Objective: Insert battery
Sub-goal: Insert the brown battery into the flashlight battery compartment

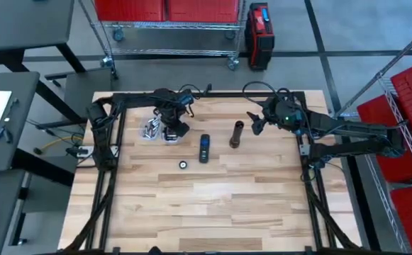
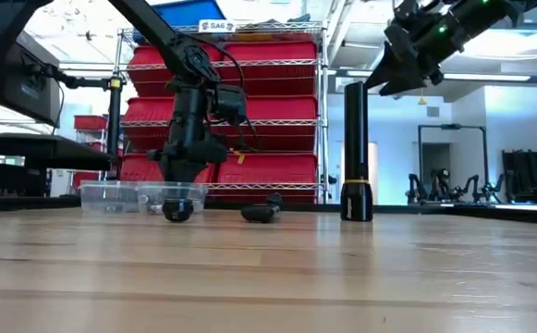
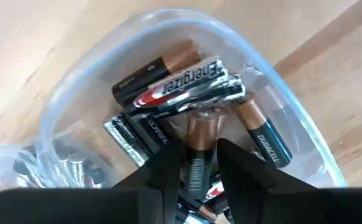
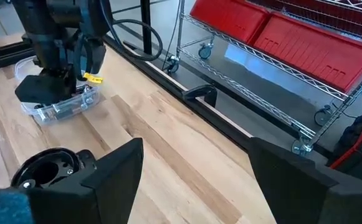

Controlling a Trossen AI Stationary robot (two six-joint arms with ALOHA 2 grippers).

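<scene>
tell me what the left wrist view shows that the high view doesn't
Only the left wrist view shows the container's contents: a pile of batteries, including a silver Energizer battery, with the left gripper fingers straddling a copper-topped battery.

Only the high view shows the whole layout: the flashlight body, a dark blue-marked part, a small round cap and the right gripper hovering beside the flashlight.

Both show the clear container on the wooden table.
</scene>
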